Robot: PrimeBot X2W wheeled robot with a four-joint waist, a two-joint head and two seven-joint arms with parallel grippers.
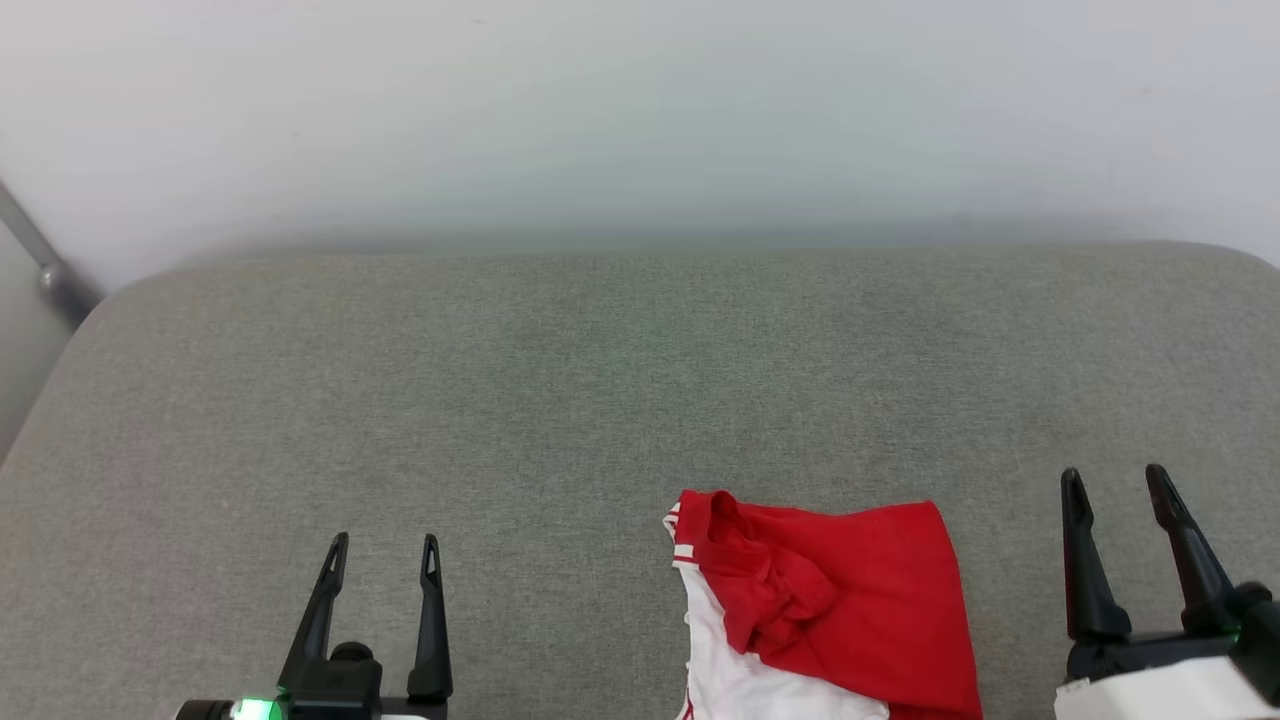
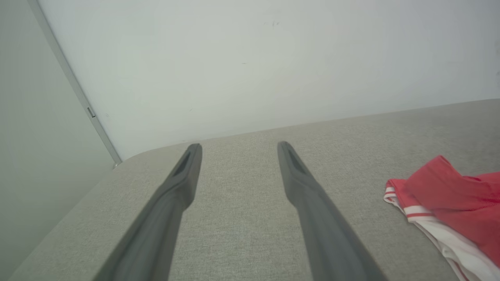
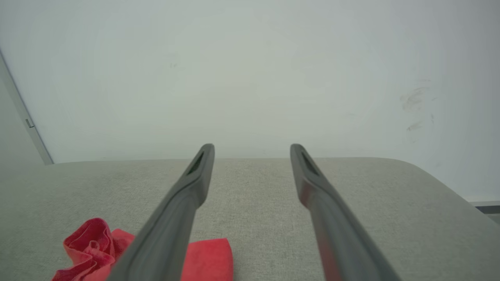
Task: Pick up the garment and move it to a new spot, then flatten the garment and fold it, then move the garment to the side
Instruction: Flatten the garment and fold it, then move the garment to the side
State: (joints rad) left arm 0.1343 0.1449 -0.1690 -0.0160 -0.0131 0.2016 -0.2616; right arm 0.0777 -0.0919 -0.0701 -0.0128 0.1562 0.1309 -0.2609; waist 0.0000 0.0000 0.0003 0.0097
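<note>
While garment (image 1: 860,600) lies apparently half-folded on grey cushion (image 1: 500,400), left tool (image 1: 386,540), right tool (image 1: 1112,472) gape wide, empty.

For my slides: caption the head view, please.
Red-and-white shirt lies crumpled on grey cushion between open left gripper and right gripper.

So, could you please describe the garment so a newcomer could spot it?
Start from the wide grey padded surface below the pale wall. At its near side, right of centre, lies the garment. It alone is bright red, with a white part and striped trim.
</note>
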